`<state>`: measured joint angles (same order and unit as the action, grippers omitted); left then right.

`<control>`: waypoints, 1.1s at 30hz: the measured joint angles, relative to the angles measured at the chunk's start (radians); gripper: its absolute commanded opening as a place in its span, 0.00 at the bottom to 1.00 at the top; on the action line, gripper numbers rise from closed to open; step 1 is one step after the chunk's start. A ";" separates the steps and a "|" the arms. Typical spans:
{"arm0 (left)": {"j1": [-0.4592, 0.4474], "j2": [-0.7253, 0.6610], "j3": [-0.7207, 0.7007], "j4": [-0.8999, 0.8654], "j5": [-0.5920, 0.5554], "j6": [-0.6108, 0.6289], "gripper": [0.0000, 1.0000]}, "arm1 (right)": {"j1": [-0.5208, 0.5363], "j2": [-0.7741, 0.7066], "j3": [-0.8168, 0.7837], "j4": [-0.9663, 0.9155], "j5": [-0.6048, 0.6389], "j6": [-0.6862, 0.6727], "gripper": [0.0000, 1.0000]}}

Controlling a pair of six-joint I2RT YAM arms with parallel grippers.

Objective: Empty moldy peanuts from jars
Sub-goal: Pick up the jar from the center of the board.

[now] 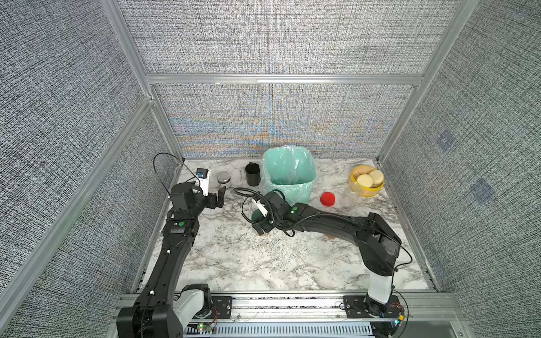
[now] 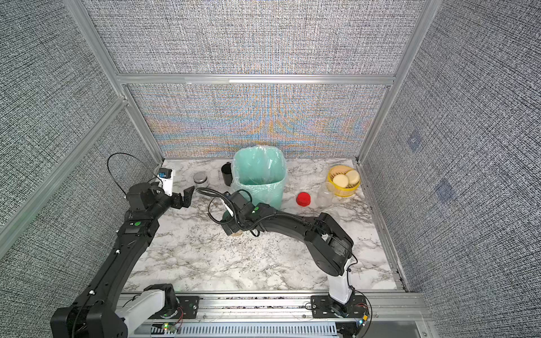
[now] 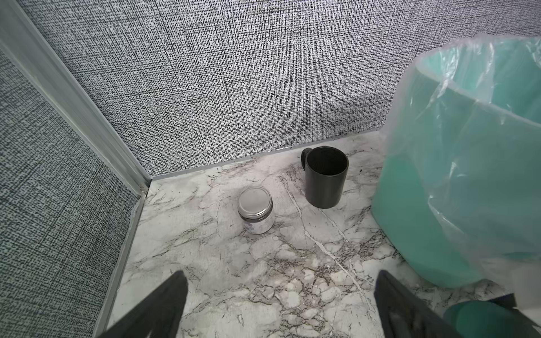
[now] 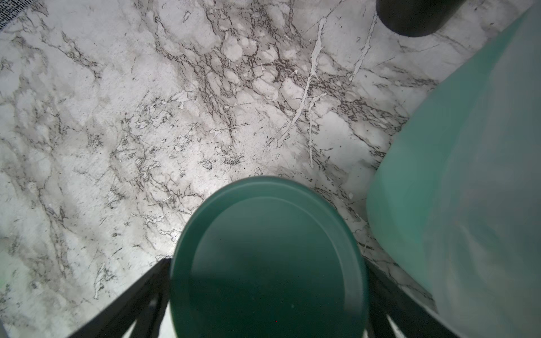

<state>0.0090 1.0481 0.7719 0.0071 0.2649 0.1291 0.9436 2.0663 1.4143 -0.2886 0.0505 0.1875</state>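
Two grippers, both spread wide: our left gripper (image 3: 281,275) hangs empty above the marble table (image 3: 234,263); our right gripper (image 4: 268,262) straddles the green-lidded jar (image 4: 268,222), upright beside the bin (image 4: 468,175). We cannot tell whether it touches.

What I see over my white, grey-veined marble table (image 1: 248,263)
Mint-green bin (image 1: 301,190) at twelve o'clock, black mug (image 1: 252,174), dark green lid (image 4: 268,257), red lid (image 1: 327,199), yellow bowl (image 1: 370,191).

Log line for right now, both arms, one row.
left gripper: open, empty, near tin | right gripper: open, astride green-lidded jar, lid on | red lid: on table, by bin
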 measured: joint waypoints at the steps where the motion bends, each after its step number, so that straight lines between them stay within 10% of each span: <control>1: 0.000 0.000 0.000 0.000 0.000 0.002 1.00 | 0.000 0.002 0.001 -0.001 0.000 0.000 0.98; 18: 0.000 0.000 -0.006 0.000 0.001 0.020 0.99 | 0.000 0.026 0.026 -0.014 0.029 -0.019 0.74; 33: 0.000 -0.014 0.014 -0.032 0.089 0.053 1.00 | 0.000 -0.074 -0.036 0.002 -0.015 -0.064 0.00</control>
<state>0.0090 1.0340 0.7860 -0.0254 0.3534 0.1825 0.9436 1.9919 1.3785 -0.2871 0.0353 0.1234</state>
